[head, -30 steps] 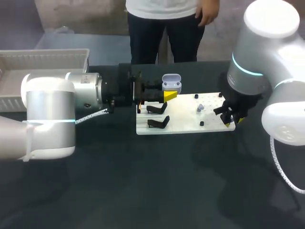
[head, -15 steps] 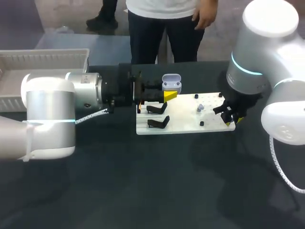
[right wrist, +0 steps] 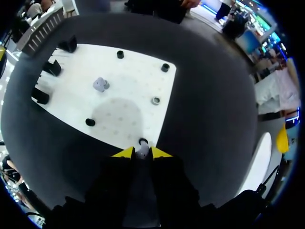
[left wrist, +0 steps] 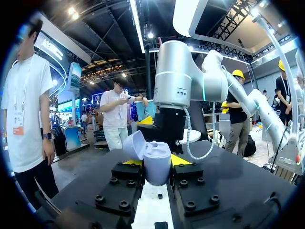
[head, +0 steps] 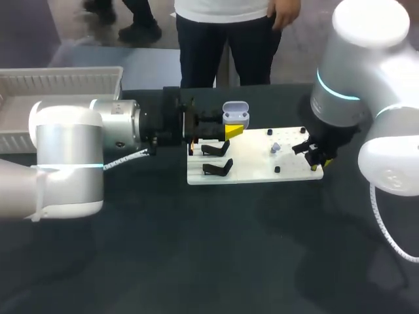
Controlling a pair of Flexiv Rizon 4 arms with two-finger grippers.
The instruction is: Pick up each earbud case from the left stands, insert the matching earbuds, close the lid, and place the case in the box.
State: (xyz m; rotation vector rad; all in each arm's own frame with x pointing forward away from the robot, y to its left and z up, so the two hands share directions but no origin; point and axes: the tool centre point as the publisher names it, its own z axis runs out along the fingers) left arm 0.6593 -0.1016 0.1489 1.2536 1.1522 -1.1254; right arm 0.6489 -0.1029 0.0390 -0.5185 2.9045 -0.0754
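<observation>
- Lavender-white plastic up first: the earbud case [head: 236,112], lid flipped open, is pinched in the left jaws with a yellow tip on each flank. It's held high above the black stands [head: 216,159].
- Over at the near right corner of the white board [head: 249,167], the right jaws are pressed in on a small pale earbud [right wrist: 141,151]. It sits between the yellow tips, just beside its black-ringed seat [right wrist: 143,141].
- A second earbud [right wrist: 99,84] waits on the board, well apart from that pinch.
- My read of the step in hand: carry this earbud across and seat it in the open case.
- To do it well, come straight up off the seat before travelling, and pass high over the board so the second earbud isn't brushed.
- The left arm [head: 65,163] should hold the case steady, mouth offered to the incoming arm.
- Approach from the side away from the raised lid, line the stem up with the matching well, and lower slowly.
- Spread the right jaws only once the earbud is bedded. It's small and likely slick, so it could twist in the pinch.
- The box [head: 59,78] sits at the far left of the dark surface [head: 196,261], for later.
</observation>
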